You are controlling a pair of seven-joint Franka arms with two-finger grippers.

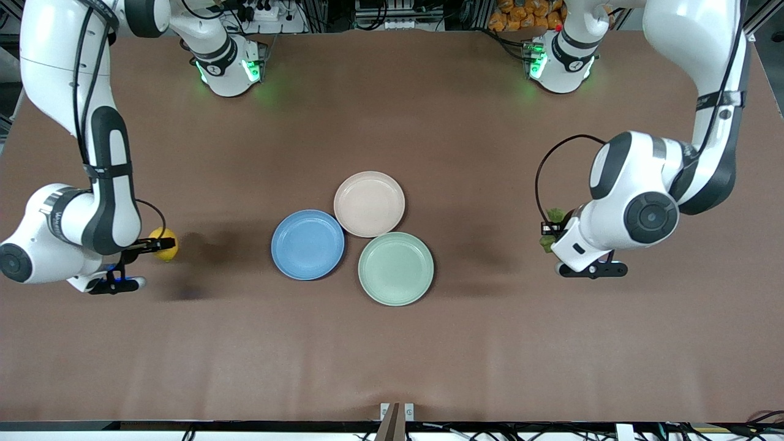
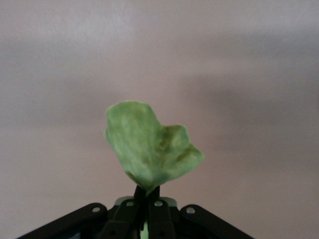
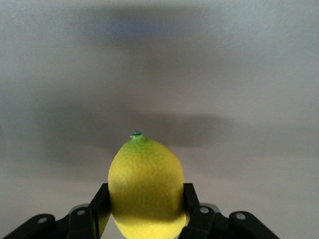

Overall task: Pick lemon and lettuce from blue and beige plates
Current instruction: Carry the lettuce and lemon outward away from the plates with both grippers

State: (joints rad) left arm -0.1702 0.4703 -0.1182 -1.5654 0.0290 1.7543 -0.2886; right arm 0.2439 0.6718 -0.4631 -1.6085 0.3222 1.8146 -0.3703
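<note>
Two picks done: right gripper [image 3: 144, 219] clamps lemon [image 3: 146, 186], left gripper [image 2: 147, 196] pinches lettuce [image 2: 149, 149]. Blue plate [image 1: 307, 244], beige plate [image 1: 369, 203] bare (you likely only set down next).

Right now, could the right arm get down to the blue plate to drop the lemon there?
Probably yes: the right gripper holds the lemon over bare table, with nothing between it and the blue plate.

White rounded arm [image 1: 649, 184] shells with dark grey joints, black cables and green-lit bases [image 1: 557, 61].
</note>
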